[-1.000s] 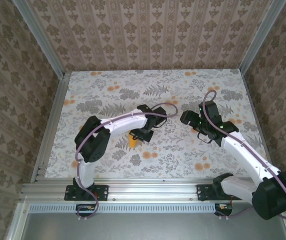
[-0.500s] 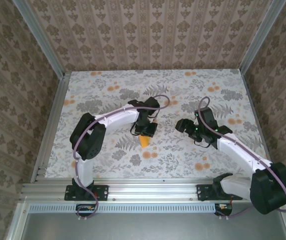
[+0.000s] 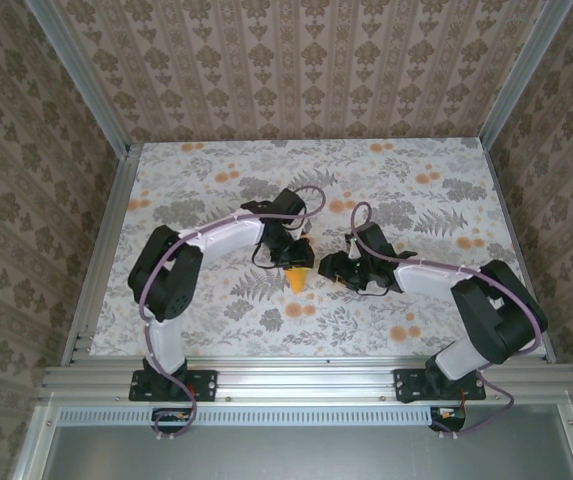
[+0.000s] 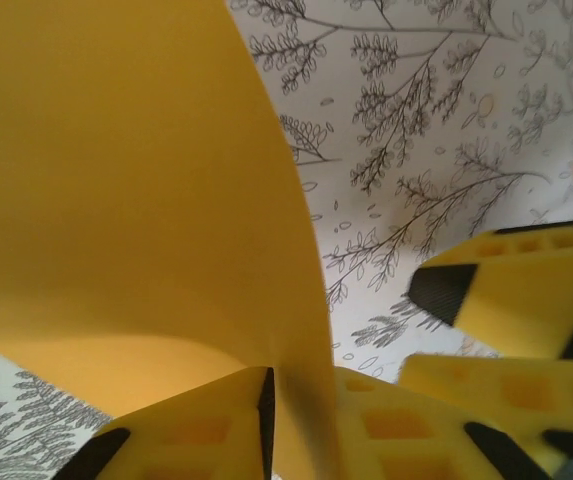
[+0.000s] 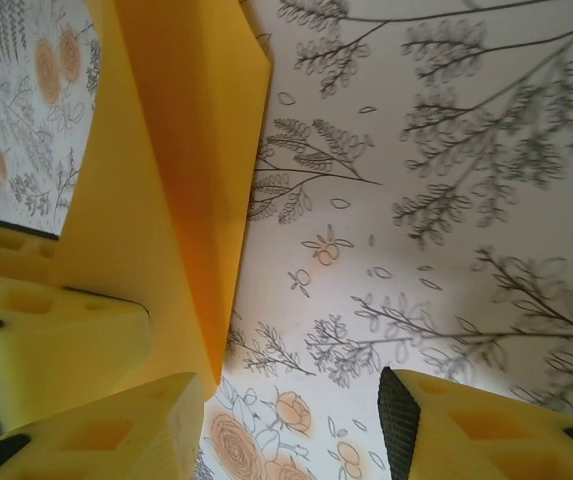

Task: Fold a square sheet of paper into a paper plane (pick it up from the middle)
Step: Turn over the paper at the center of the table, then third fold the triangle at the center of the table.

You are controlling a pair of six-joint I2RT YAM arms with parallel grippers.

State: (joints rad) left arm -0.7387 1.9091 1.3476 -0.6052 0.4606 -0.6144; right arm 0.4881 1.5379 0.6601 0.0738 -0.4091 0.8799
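Frankly, the danger lies in how close my two hands are. My left hand (image 4: 301,395) has its pads pressed on either side of the square sheet of paper (image 3: 296,280), already folded into a narrow pointed shape. It holds the sheet off the desk (image 3: 196,170) near the middle, somewhat closer to the near edge than the far one. My right hand (image 5: 291,385) stands released, jaws well apart, with the lower corner of the sheet just beside one fingertip, not squarely between them. If I clench there I judge I would catch only that corner and crumple or tear it, or pull the crease off its line. Paper this thin could also slide out of my left pinch at the first sideways tug. The fingers of both hands are near enough that a small misjudged move might knock them together. My left arm reaches from its base with the elbow bent back and the wrist tipped down over the sheet. My right arm stretches low across the desk from the near right corner, its hand pointing at the left one.
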